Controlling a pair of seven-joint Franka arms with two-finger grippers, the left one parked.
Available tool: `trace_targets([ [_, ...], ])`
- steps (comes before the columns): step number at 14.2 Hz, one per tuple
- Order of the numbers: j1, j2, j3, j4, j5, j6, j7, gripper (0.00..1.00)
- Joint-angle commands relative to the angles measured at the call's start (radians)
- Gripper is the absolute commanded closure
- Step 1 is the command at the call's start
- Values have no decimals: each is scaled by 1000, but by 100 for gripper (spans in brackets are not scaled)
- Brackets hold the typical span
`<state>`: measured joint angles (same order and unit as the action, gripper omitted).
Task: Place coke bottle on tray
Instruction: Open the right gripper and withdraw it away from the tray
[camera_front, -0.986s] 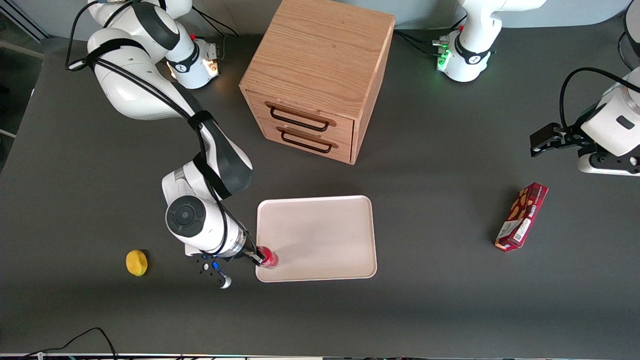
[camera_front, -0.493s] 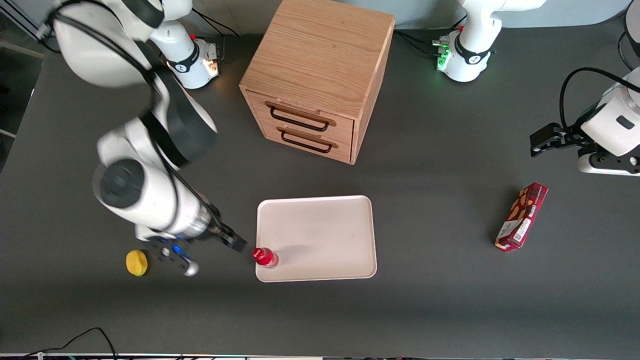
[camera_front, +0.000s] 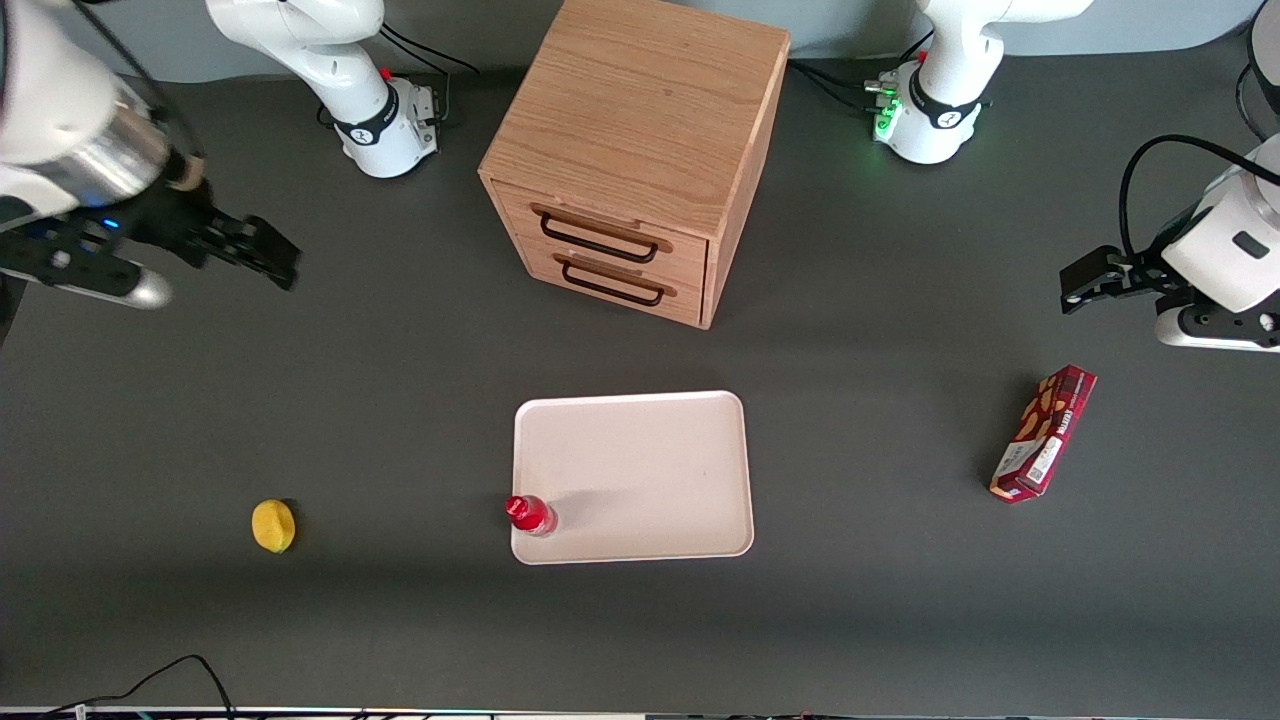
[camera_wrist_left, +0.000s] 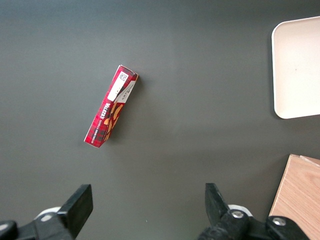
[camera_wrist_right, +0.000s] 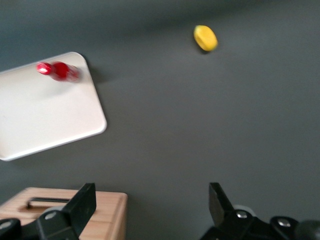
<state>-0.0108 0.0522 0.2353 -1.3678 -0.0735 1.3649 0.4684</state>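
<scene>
The coke bottle (camera_front: 528, 514), small and red with a red cap, stands upright on the pale cream tray (camera_front: 640, 470), at the tray's corner nearest the front camera toward the working arm's end. It also shows in the right wrist view (camera_wrist_right: 59, 70) on the tray (camera_wrist_right: 45, 115). My right gripper (camera_front: 265, 250) is open and empty, raised high and far from the tray, toward the working arm's end of the table. In the right wrist view its fingers (camera_wrist_right: 85, 202) stand wide apart with nothing between them.
A wooden two-drawer cabinet (camera_front: 640, 150) stands farther from the front camera than the tray. A yellow lemon (camera_front: 273, 526) lies toward the working arm's end. A red snack box (camera_front: 1042, 432) lies toward the parked arm's end.
The gripper let go of the coke bottle, opened, and drew away from the tray, rising and moving off toward the working arm's end. The bottle stays standing on the tray corner.
</scene>
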Motion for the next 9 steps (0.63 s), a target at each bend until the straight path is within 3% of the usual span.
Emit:
trace_targets([
  [1, -17, -219, -134, -355, 53, 124, -170, 0],
  [4, -12, -331, -145, -551, 63, 249, -178, 0],
  [7, -8, -302, -145, -479, 67, 231, -160, 0],
  [9, -11, -273, -157, -424, 109, 191, -160, 0],
])
